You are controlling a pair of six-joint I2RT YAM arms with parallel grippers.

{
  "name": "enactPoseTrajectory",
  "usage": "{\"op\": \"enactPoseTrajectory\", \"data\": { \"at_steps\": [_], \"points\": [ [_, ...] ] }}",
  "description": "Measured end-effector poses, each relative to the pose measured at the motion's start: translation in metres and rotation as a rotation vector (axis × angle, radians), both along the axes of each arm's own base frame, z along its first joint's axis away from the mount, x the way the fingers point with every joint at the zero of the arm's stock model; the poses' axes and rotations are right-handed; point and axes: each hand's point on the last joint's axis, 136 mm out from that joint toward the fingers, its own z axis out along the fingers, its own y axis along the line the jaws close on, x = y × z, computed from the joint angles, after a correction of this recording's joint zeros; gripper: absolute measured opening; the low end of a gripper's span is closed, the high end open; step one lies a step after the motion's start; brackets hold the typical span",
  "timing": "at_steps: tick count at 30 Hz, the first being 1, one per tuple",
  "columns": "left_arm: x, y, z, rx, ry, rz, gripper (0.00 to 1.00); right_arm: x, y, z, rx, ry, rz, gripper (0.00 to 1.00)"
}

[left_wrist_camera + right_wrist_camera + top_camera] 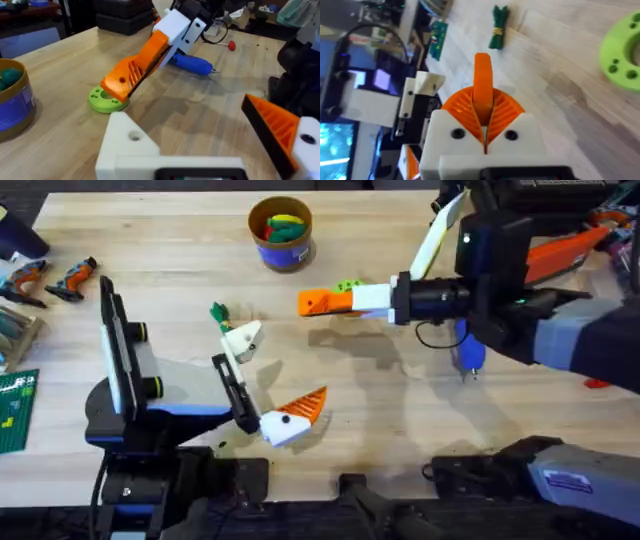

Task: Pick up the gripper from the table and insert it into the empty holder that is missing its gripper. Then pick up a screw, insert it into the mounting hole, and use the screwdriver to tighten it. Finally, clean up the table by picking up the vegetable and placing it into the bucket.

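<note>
Pressed around the gripper [482,82], the right fingers [506,111] pinched the orange wedge above the tabletop [400,430]. On the left arm, the fingers [300,412] were spread, one being the bare white holder [242,338]. Near the holder's 11 o'clock lay the vegetable [218,312]; the bucket [281,232] stood at 12 o'clock, the screwdriver [468,352] at 3.

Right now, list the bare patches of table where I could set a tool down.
Bare wood lies between the bucket and the hand tools at the far left, and between the left gripper and the screwdriver. Crowded: around the vegetable, holder and right gripper.
</note>
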Motion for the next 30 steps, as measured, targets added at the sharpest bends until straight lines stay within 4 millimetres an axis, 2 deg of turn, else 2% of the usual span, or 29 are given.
{"op": "enactPoseTrajectory", "data": {
  "at_steps": [7, 14, 24, 30],
  "points": [
    [0.0, 0.0, 0.0, 0.0, 0.0, 0.0, 0.985, -0.008, 0.01, 0.02, 0.153, -0.039, 0.086, 0.015],
    [0.0, 0.0, 0.0, 0.0, 0.0, 0.0, 0.985, -0.028, 0.008, 0.007, 0.187, 0.095, 0.135, 0.015],
    [0.0, 0.0, 0.0, 0.0, 0.0, 0.0, 0.985, -0.058, 0.008, 0.016, 0.233, 0.17, 0.297, 0.015],
    [0.0, 0.0, 0.0, 0.0, 0.0, 0.0, 0.986, -0.066, 0.007, 0.009, 0.24, 0.262, 0.35, 0.015]
  ]
}}
